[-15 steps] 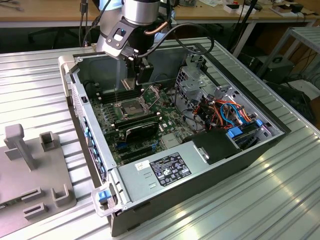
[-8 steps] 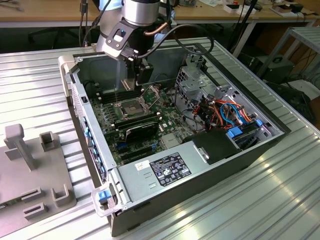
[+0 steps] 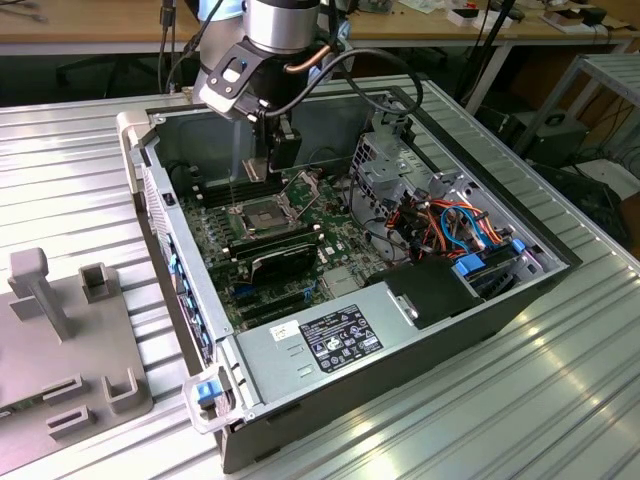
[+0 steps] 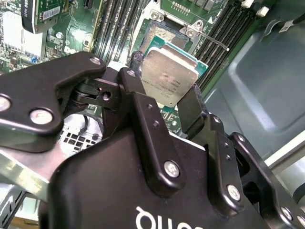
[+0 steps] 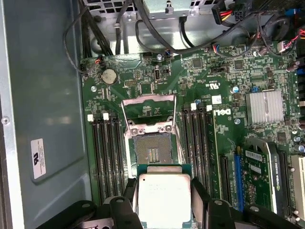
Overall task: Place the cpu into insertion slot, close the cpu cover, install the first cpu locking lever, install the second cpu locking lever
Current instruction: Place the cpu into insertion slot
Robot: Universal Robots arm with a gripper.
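My gripper [image 5: 164,202] is shut on the cpu [image 5: 164,195], a silvery square chip with a green rim, its black fingers [image 4: 136,90] pressing two opposite edges. In both wrist views the cpu [image 4: 169,74] hangs above the green board, just to one side of the insertion slot [image 5: 152,152], whose dark grey centre lies bare. The cpu cover [image 5: 148,109] is swung open on its hinge beyond the slot. A thin locking lever [image 4: 209,38] stands loose beside the socket. In the exterior view the gripper [image 3: 282,165] hovers inside the open computer case over the slot [image 3: 262,213].
Long black memory slots [image 5: 107,152] flank the socket on both sides. A graphics card [image 3: 285,262] lies near it, and a drive cage [image 3: 390,160] with cables [image 3: 455,220] stands toward the exterior view's right. A grey fixture [image 3: 60,330] rests on the ribbed table [image 3: 500,400].
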